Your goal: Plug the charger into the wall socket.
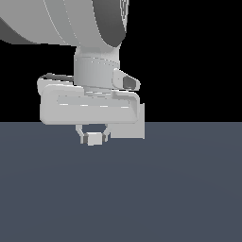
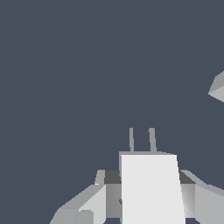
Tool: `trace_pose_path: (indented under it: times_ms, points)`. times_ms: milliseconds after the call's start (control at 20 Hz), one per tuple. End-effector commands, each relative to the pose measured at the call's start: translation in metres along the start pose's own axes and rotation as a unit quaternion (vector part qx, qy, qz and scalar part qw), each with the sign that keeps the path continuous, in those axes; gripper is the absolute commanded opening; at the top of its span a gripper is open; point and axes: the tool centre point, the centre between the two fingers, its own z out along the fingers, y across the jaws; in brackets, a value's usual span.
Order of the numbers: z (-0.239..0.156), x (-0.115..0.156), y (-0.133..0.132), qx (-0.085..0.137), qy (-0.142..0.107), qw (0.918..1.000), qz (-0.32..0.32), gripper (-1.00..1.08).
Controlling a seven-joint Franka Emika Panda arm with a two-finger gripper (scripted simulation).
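My gripper [image 1: 94,138] hangs just above the dark floor, shut on the charger [image 1: 94,139], a small white-grey block between its two fingertips. In the wrist view the charger [image 2: 151,188] fills the space between the fingers [image 2: 92,203], and its two thin prongs [image 2: 152,140] stick out ahead. The wall socket [image 1: 134,124] is a light-grey upright panel standing behind the hand on the exterior view's right, partly hidden by it. Its centre dots do not show. A grey corner of the wall socket [image 2: 217,89] appears at the edge of the wrist view, off to one side of the prongs.
A flat dark blue-grey floor [image 1: 179,189] spreads below the gripper. The arm's large white links [image 1: 85,23] fill the upper part of the exterior view against a black background.
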Motion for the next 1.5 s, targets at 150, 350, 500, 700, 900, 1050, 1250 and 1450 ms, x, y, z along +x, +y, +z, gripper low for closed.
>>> trace_pose_path:
  times_ms: [150, 350, 500, 700, 900, 1050, 1250, 1450]
  points:
    - [-0.012, 0.003, 0.02, -0.022, 0.001, 0.9964, 0.082, -1.0]
    - [-0.021, 0.002, 0.034, -0.037, 0.0, 0.9898, 0.138, -1.0]
    - [-0.028, 0.001, 0.044, -0.047, 0.0, 0.9833, 0.176, -1.0]
    - [-0.034, -0.002, 0.054, -0.058, -0.001, 0.9747, 0.216, -1.0]
    - [-0.039, -0.005, 0.06, -0.066, -0.002, 0.9675, 0.244, -1.0]
    - [-0.041, -0.006, 0.063, -0.07, -0.002, 0.9635, 0.258, -1.0]
    - [-0.043, -0.007, 0.066, -0.072, -0.003, 0.9606, 0.268, -1.0]
    - [-0.043, -0.008, 0.066, -0.073, -0.003, 0.9602, 0.27, -1.0]
